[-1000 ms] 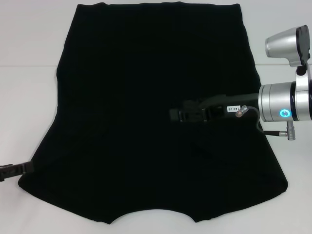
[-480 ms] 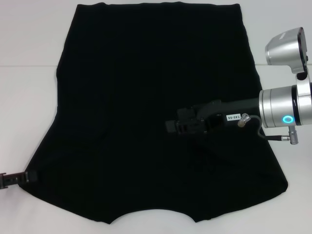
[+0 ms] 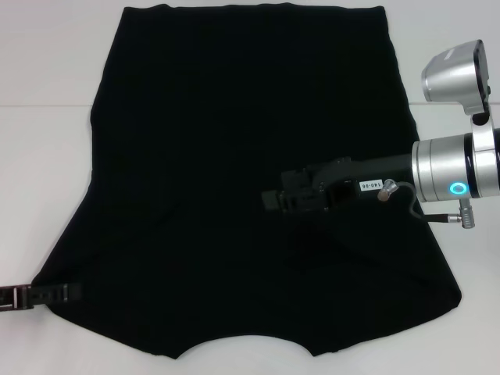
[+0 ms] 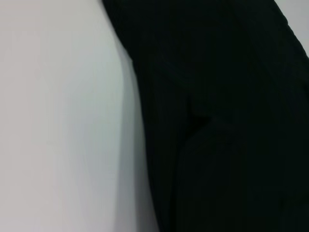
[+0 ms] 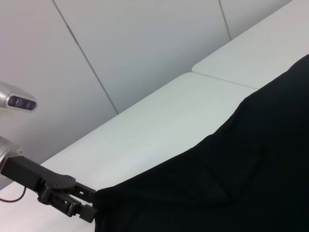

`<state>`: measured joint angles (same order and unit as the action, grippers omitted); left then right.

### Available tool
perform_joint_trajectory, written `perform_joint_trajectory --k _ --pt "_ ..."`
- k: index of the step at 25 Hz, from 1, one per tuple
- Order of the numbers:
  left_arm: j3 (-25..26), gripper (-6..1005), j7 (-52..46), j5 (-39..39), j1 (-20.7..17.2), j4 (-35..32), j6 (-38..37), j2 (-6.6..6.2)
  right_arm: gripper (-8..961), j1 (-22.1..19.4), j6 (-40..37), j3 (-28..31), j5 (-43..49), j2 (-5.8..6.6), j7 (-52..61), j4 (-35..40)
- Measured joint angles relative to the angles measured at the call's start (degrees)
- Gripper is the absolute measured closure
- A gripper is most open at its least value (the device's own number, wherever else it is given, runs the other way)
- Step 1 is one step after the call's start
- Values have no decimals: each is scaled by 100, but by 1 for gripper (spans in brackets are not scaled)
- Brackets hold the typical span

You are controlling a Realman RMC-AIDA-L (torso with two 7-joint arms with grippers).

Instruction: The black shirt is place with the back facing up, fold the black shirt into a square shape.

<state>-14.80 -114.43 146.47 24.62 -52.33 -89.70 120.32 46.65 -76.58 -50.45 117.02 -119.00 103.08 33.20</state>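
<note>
The black shirt point(image 3: 234, 117) lies flat on the white table, its straight hem at the far side and its sleeves spreading toward the near corners. My right gripper point(image 3: 272, 201) hangs over the shirt's middle, right of centre, black against black cloth. My left gripper point(image 3: 75, 292) reaches in low from the left edge, over the near left sleeve corner. The right wrist view shows the left gripper point(image 5: 91, 204) with its two fingers apart at the edge of the shirt point(image 5: 231, 174). In the left wrist view only the shirt point(image 4: 231, 121) and the table show.
Bare white table point(image 3: 47, 156) borders the shirt on the left, right and far sides. A seam between table tops point(image 5: 227, 82) and a panelled wall show in the right wrist view. The silver right arm point(image 3: 457, 172) stands over the table's right side.
My left gripper has slid to the right, from beside the sleeve corner to over it. My right gripper has moved slightly nearer and to the left above the shirt.
</note>
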Motion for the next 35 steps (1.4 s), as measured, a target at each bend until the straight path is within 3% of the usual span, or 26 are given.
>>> perform_joint_trajectory --k 6,22,26,29,31,34,35 --pt "18 162 -14 -24 95 -1 -55 -37 233 3 0 0 -5 0 -5 4" --pt "77 855 -55 -28 149 47 75 -79 229 -169 -268 -21 15 88 -255 30" --pt "83 917 -58 -79 150 48 33 -79 229 -407 -735 45 -8 216 -305 58" --pt "83 963 -48 -145 154 48 15 -68 228 -555 -907 140 -10 245 -297 149" --pt "72 978 -36 -198 158 51 -25 -66 178 -730 -1057 192 20 301 -204 276" --pt "44 978 -27 -318 168 54 -103 -64 102 -904 -1225 171 204 486 75 385" --pt "39 978 -22 -397 174 56 -122 -63 77 -971 -1268 233 493 636 350 393"
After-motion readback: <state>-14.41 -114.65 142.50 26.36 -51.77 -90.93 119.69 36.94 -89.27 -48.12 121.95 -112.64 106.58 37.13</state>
